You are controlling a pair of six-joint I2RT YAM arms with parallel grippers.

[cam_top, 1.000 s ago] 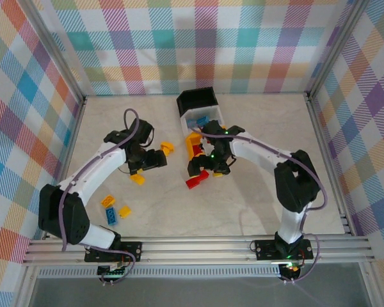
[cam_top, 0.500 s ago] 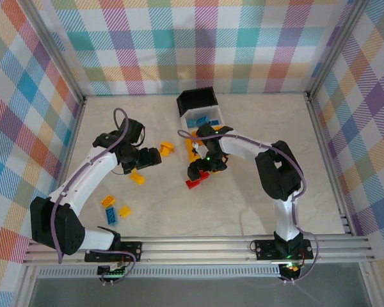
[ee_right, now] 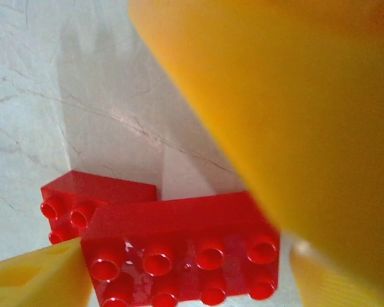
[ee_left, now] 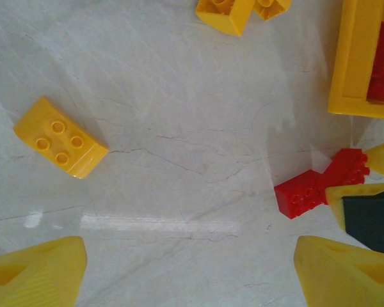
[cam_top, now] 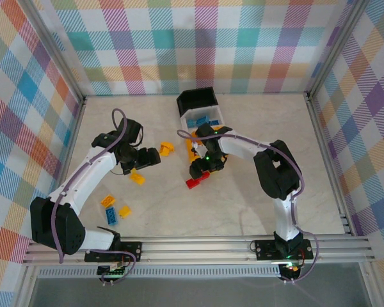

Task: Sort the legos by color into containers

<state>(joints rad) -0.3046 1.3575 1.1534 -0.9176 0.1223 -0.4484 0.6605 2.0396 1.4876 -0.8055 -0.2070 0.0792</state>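
- Pale marbled table [cam_top: 243,204], plaid walls [cam_top: 179,38] all round.
- Right gripper [cam_top: 198,174] straddles a red brick [ee_right: 179,256] lying on the table just beside the yellow bin [ee_left: 355,64]. It hasn't pinched the brick yet.
- Another red brick [ee_right: 70,204] touches the first, so I'd close squarely on the one alone and lift straight up, or the neighbour could drag along.
- Left gripper [ee_left: 192,262] hangs spread wide and empty, near a yellow brick [ee_left: 61,136].
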